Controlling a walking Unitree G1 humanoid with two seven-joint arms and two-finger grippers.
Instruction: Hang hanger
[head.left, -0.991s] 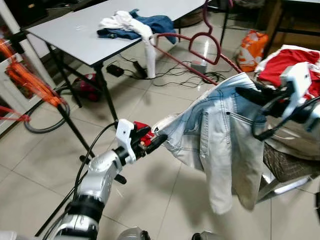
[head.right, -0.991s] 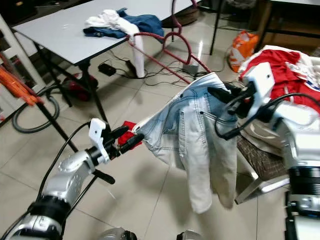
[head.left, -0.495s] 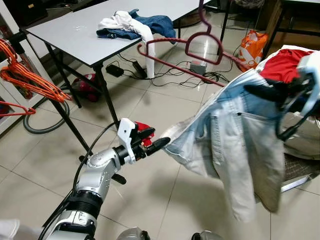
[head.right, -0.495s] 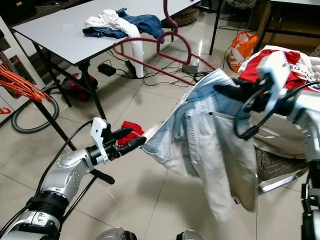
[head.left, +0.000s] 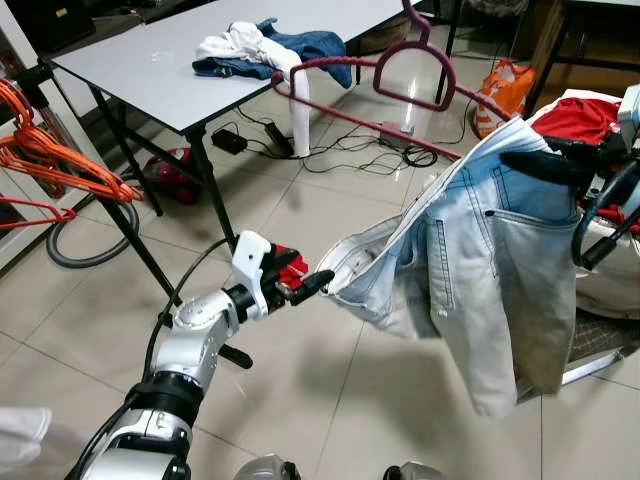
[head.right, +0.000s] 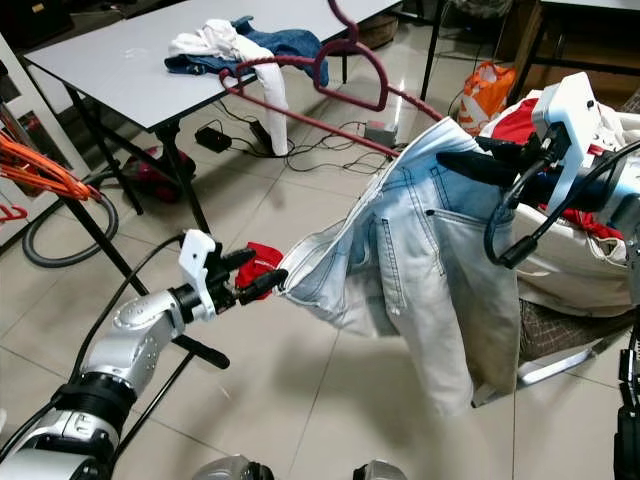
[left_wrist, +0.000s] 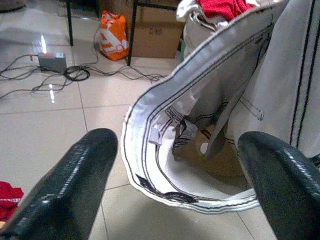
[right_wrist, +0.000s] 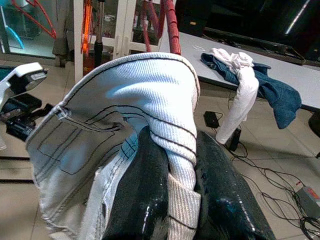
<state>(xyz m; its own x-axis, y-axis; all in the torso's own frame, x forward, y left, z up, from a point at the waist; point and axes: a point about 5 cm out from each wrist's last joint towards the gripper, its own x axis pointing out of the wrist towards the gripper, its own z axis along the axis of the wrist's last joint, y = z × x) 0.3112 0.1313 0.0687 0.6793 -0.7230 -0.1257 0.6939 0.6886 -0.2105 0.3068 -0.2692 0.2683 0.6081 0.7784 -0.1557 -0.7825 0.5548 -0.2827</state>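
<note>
One dark red hanger (head.left: 400, 85) sits high in the air between the table and the right arm, threaded through a pair of pale blue jeans (head.left: 470, 270) that drapes down from it. The right gripper (head.right: 470, 165) has its two black fingers (right_wrist: 150, 200) closed tight on a bunched fold of the jeans at the top. The left gripper (head.right: 262, 285) reaches toward the lower waistband; its fingers (left_wrist: 70, 185) stand wide apart with the band's edge between them, not clamped.

Behind the right arm a pale basket (head.right: 560, 275) holds red and white clothes (head.left: 585, 115), piled to the rim. On the grey table (head.left: 150, 70) lie a white cloth and a blue garment (head.left: 265, 50), the white one hanging over the edge. Orange hangers (head.left: 45, 160) crowd a rack on the robot's far left. Cables and an orange bag (head.left: 497, 92) lie on the tiled floor (head.left: 330, 380) beyond the jeans; the tiles below the jeans are open.
</note>
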